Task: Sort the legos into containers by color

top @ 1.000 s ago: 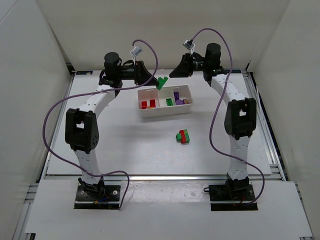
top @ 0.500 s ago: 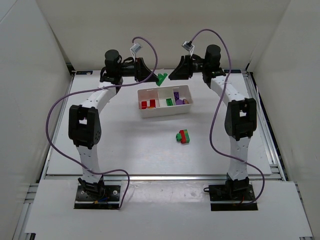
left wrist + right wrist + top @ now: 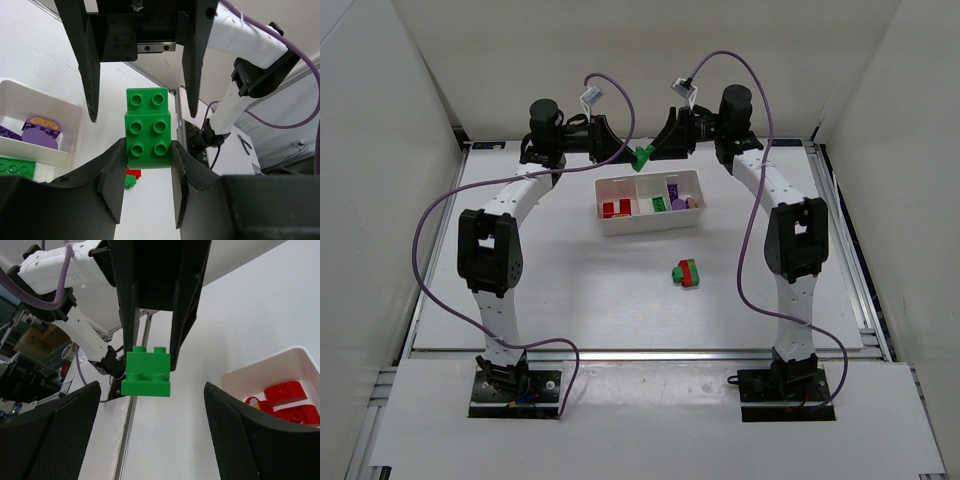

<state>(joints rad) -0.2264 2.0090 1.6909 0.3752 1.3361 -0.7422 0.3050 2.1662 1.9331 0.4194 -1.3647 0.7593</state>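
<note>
My left gripper (image 3: 633, 155) is shut on a green lego (image 3: 642, 157) and holds it in the air just behind the white tray (image 3: 650, 224). In the left wrist view the green lego (image 3: 148, 127) sits between my left fingers (image 3: 112, 180). My right gripper (image 3: 661, 148) faces it, open, with its fingers (image 3: 90, 65) on either side of the lego's far end and apart from it. In the right wrist view the green lego (image 3: 147, 374) hangs between the right pads (image 3: 50, 435). The tray holds red legos (image 3: 615, 207) on the left, a green one (image 3: 659, 204) in the middle and purple ones (image 3: 680, 195) on the right.
A stacked cluster of red and green legos (image 3: 688, 273) lies on the table in front of the tray, also seen in the left wrist view (image 3: 132, 176). White walls enclose the table on three sides. Purple cables loop above both arms.
The left gripper moved the green lego back a little behind the tray. The right gripper swung left until its open fingers flank the lego.
</note>
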